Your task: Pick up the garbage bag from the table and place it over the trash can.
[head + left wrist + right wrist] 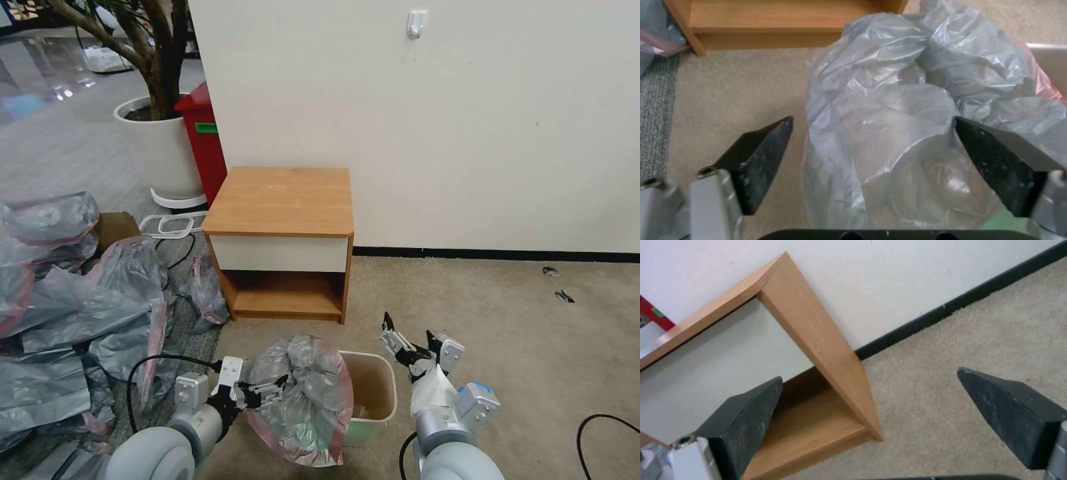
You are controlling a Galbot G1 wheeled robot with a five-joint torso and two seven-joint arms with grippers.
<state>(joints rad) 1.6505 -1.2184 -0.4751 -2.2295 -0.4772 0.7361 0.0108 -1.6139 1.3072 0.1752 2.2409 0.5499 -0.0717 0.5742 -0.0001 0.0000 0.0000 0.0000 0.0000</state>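
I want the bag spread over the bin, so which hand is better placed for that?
Probably the left hand: it sits open against the garbage bag draped on the trash can. The right hand, open, hangs beside the bin.

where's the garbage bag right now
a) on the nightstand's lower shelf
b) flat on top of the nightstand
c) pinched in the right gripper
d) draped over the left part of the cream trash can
d: the garbage bag hangs bunched over the left side of the trash can, with the left gripper open beside it; the table top is bare and the right gripper is open, holding nothing.
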